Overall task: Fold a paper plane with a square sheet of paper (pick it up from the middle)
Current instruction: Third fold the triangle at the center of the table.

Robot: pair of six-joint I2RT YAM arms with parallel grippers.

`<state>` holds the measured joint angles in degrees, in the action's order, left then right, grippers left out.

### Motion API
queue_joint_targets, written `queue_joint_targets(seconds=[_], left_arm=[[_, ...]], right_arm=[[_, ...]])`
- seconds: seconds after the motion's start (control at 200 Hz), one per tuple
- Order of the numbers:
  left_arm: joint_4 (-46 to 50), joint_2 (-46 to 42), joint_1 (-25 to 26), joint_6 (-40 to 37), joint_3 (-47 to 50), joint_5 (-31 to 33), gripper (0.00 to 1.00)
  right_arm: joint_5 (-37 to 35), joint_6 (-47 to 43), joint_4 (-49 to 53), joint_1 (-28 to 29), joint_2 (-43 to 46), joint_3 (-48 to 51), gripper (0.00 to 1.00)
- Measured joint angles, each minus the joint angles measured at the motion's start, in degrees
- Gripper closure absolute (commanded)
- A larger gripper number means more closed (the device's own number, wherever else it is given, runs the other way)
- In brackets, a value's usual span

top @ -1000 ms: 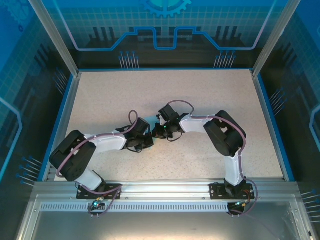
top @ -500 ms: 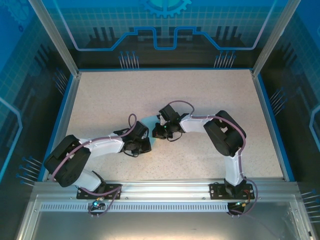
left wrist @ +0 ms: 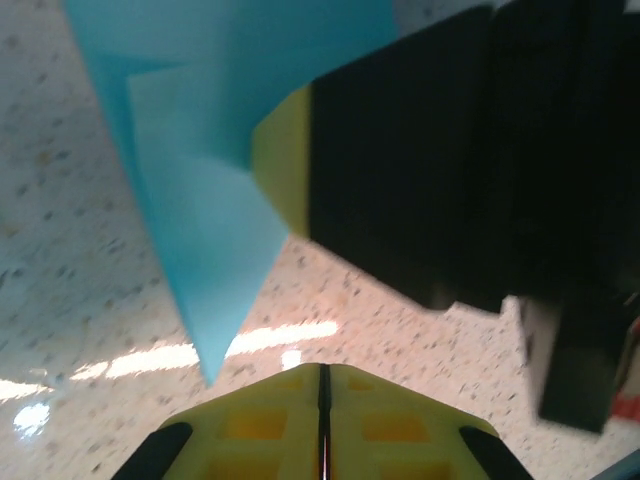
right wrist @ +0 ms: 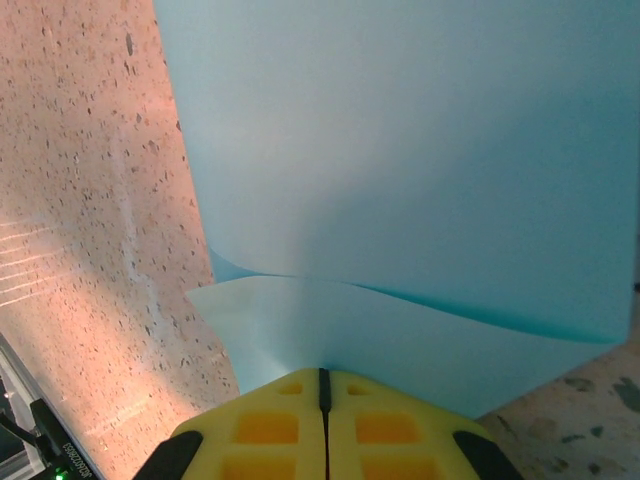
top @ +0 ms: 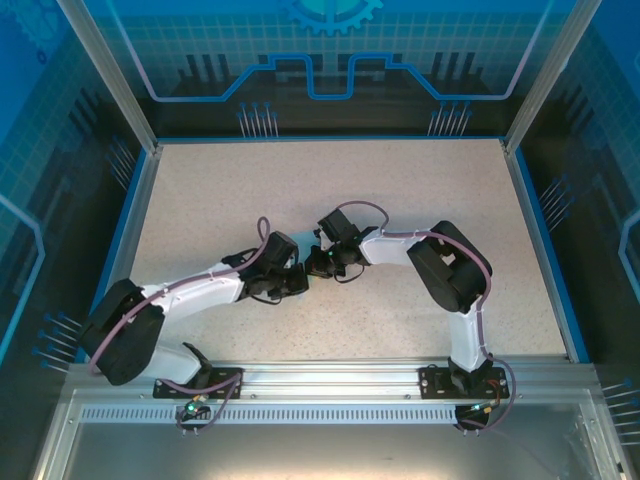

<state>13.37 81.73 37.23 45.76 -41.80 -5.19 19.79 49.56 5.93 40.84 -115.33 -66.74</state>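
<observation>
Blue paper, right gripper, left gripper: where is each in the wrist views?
blue paper [right wrist: 420, 150]: right wrist view, flat panel above the fold.
right gripper [right wrist: 322, 373]: right wrist view, seam between its yellow fingertips, shut on the blue paper.
left gripper [left wrist: 323, 367]: left wrist view, seam between its shut yellow fingertips.

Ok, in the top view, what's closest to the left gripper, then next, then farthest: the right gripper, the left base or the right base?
From the left gripper:
1. Right gripper, just beside it on its right, holding the paper.
2. Left base, near edge, lower left.
3. Right base, near edge, far right.
</observation>
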Motion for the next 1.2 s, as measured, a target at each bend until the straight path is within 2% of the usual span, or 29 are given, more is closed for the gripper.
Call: queue_joint_targets(seconds=[0.395, 1.2], left_arm=[[-2.54, 9.81, -1.46, 0.87, -0.98, -0.02, 0.98], [-9.31, 4.48, -1.84, 2.16, 7.21, -2.14, 0.99]], right_arm=[[0.24, 0.00, -0.66, -0.11, -0.15, 0.11, 0.96], [0.90, 0.00, -0.98, -0.39, -0.31, 0.26, 0.96]])
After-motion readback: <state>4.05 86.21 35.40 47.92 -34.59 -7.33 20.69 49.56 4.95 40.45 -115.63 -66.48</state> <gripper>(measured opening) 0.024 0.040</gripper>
